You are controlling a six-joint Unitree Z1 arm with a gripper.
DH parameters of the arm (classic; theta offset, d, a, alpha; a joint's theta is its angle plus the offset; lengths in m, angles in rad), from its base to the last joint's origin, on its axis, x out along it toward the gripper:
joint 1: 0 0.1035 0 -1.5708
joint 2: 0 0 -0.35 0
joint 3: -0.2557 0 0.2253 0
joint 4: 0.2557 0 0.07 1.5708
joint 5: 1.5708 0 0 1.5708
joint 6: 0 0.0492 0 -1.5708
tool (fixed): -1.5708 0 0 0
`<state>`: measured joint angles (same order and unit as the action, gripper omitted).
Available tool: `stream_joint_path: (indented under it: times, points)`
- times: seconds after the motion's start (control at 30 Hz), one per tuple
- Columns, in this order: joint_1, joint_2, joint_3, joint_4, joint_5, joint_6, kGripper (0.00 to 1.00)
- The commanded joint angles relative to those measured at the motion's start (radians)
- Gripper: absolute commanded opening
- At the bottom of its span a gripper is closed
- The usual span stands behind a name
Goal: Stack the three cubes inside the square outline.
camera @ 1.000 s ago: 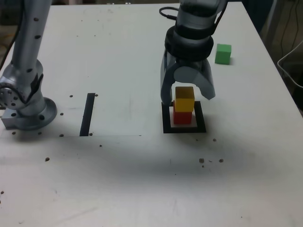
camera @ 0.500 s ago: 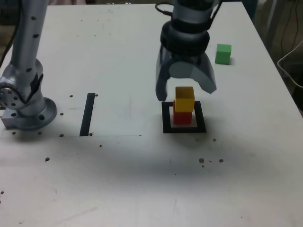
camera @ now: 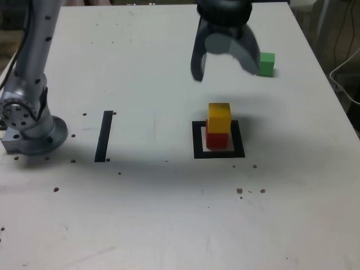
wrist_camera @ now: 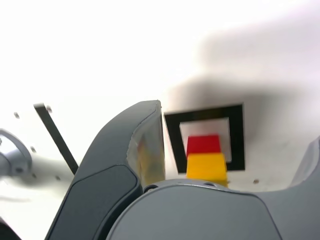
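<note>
The yellow cube sits on top of the red cube, both inside the square outline on the white table. In the wrist view the yellow cube and red cube show inside the square outline. The green cube stands alone farther back, toward the exterior view's right. My gripper hangs open and empty above and behind the stack, clear of it, its right finger partly covering the green cube.
A straight black strip lies on the table at the exterior view's left. The arm's grey base stands at the far left edge. Small dark specks dot the table.
The gripper rose up and back, away from the stack. The yellow cube stays on the red one.
</note>
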<state>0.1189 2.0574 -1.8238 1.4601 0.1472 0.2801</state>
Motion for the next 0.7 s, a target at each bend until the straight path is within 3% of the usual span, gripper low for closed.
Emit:
stream_joint_path:
  times: [0.0, 0.13, 0.67]
  points:
    - [0.019, 0.020, -0.036, 0.019, 0.017, 0.029, 0.99]
    - [0.055, 0.074, -0.119, 0.057, 0.028, 0.075, 0.99]
    - [0.162, 0.252, -0.381, 0.072, -0.041, 0.169, 0.99]
